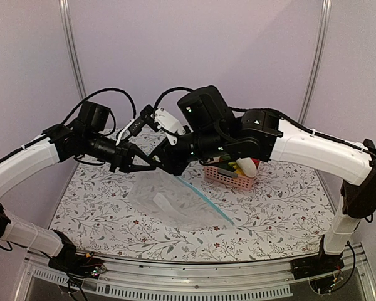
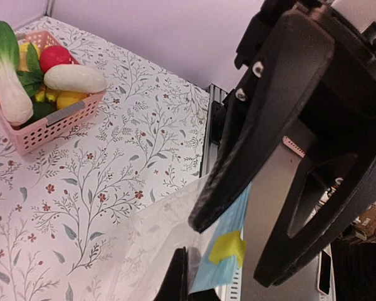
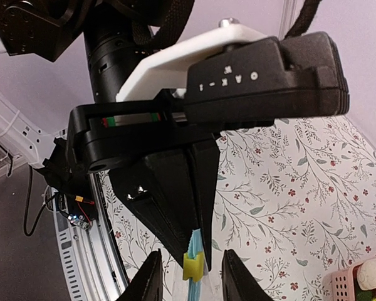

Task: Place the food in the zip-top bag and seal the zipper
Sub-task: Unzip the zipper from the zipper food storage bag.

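The clear zip-top bag (image 1: 166, 202) hangs from where both grippers meet above the table. Its light-blue zipper (image 1: 207, 202) runs down to the right. My left gripper (image 1: 151, 162) is shut on the bag's top edge (image 2: 187, 268) beside the zipper (image 2: 238, 219). My right gripper (image 1: 174, 164) is open, its fingers either side of the zipper's yellow slider (image 3: 193, 264), which also shows in the left wrist view (image 2: 229, 246). The food lies in the pink basket (image 1: 229, 177): bok choy (image 2: 6, 81), a red fruit (image 2: 55, 56) and a pale oblong piece (image 2: 75, 78). The peach fruit is not visible.
The pink basket (image 2: 56, 122) stands at the back right of the floral tablecloth (image 1: 269, 213), close behind the right arm. Yellow pieces (image 2: 66, 99) also lie in it. A metal rail (image 1: 194, 276) runs along the table's near edge.
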Controlling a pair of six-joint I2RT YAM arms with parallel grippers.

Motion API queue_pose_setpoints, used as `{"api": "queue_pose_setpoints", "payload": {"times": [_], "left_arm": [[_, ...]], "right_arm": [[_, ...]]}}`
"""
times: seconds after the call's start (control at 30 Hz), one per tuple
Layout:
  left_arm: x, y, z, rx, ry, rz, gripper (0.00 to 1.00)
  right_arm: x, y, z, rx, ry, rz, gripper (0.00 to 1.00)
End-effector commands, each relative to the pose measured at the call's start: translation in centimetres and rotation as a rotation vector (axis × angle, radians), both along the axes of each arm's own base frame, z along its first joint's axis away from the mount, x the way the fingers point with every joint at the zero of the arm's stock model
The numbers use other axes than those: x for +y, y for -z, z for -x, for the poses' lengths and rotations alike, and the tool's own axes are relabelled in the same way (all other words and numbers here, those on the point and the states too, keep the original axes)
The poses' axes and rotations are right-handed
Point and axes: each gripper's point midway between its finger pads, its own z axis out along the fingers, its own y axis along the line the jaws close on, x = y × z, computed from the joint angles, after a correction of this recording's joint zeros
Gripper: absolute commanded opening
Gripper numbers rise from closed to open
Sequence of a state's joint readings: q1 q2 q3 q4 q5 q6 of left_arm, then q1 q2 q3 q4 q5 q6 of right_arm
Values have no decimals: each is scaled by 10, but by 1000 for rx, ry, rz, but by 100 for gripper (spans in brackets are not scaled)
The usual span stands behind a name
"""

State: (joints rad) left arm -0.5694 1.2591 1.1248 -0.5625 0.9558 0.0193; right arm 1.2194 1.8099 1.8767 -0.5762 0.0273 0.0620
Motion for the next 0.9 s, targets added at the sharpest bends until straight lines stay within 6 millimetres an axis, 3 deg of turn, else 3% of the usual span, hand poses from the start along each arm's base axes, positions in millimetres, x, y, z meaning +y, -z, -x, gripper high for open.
{"api": "queue_pose_setpoints", "payload": {"times": [0.0,0.33,0.87], "left_arm": [[-1,0,4,-8,13,-8,0],[-1,0,4,-9,12,-8,0],[1,0,-1,-39,-25,-28,0]], "right_arm": [[4,8,-2,-4,6,28,32],[2,13,-6,-8,32,47,27],[2,13,-7,0,42,44,6]]}}
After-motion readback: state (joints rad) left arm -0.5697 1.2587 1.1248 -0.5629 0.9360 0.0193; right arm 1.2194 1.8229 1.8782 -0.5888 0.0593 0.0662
